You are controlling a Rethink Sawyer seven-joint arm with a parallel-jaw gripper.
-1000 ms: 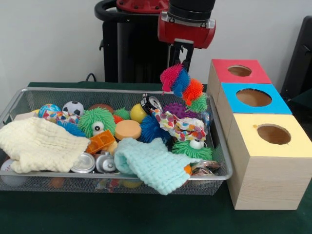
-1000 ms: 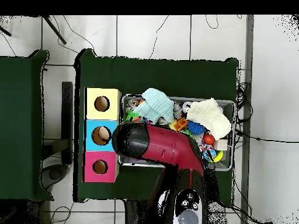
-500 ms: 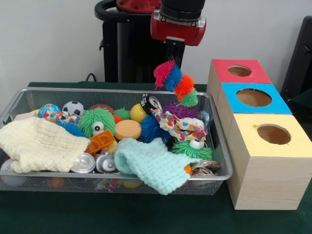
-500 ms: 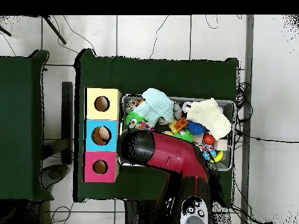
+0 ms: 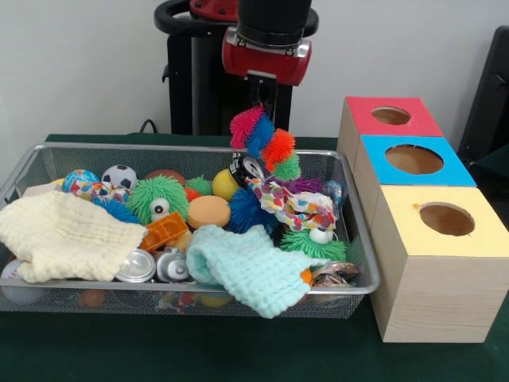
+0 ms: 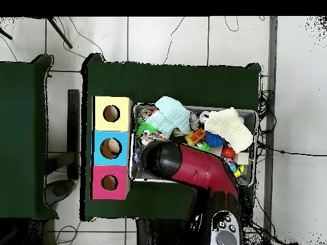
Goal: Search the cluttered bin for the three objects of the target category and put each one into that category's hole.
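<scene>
In the front view the jaws pinch a spiky multicolored toy (image 5: 266, 144) at upper center, above the wire bin (image 5: 359, 239). In the overhead view the arm (image 6: 191, 169) hides this toy.

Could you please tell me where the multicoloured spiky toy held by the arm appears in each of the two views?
Front view: the spiky toy hangs from the end effector, above the wire bin's far rim, top centre.
Overhead view: not visible; the red arm covers that spot.
Shared landmark: the blue box, middle of the three boxes.

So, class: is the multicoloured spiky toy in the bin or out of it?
Out: the spiky toy hangs from the claw above the wire bin.
</scene>
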